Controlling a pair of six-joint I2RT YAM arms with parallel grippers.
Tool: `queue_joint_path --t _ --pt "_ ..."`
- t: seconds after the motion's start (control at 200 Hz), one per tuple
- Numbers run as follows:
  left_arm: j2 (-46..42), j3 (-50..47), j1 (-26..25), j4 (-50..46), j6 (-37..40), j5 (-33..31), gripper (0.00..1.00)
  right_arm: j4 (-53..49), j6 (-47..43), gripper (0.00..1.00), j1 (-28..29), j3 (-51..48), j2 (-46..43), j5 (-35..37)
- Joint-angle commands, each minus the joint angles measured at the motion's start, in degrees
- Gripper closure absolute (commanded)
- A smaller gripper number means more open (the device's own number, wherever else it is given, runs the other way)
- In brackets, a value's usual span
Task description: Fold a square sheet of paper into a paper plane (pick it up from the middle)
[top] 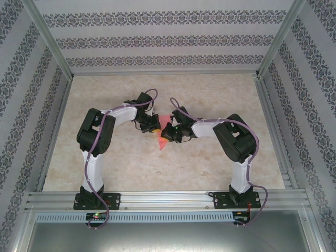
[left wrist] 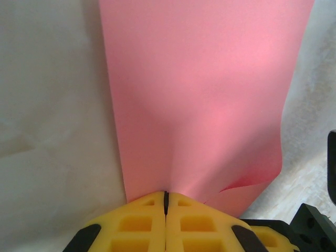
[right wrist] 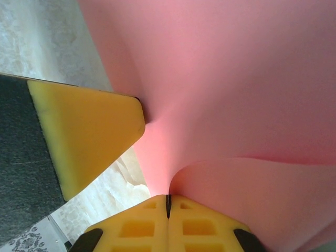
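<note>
Arms meet over the middle of the beige marbled tabletop, and between them sits the thin pink-red sheet of paper, a small wedge of colour with its point toward the bases. The left gripper comes in from the left and the right gripper from the right, the two close together. From the left wrist, the left gripper has its blocky yellow fingers pressed together with the edge of the sheet nipped in the seam. The paper runs away from them in a broad smooth band, a soft ridge rises from the pinch, and one corner curls over at lower right. From the right wrist, the right gripper is likewise clamped on the sheet, which bends in a rounded fold just above the fingertips. The left gripper's yellow finger shows at the left there, its tip against the paper.
</note>
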Motion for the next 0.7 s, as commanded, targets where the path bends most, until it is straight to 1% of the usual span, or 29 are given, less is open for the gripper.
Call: queue_joint_path --t 0.0,0.275,0.699 --pt "1.7 -0.7 0.0 -2.8 1.4 -0.9 0.92 -2.2 -1.6 0.96 0.4 1.2 0.1 0.9" --pt "1.7 -0.9 -0.1 -2.7 1.5 -0.9 0.92 1.2 -1.4 0.95 0.2 1.7 0.3 0.3" --pt "1.6 -1.1 -0.2 -2.6 1.5 -0.9 0.92 0.6 -1.5 0.96 0.0 1.7 1.6 0.7"
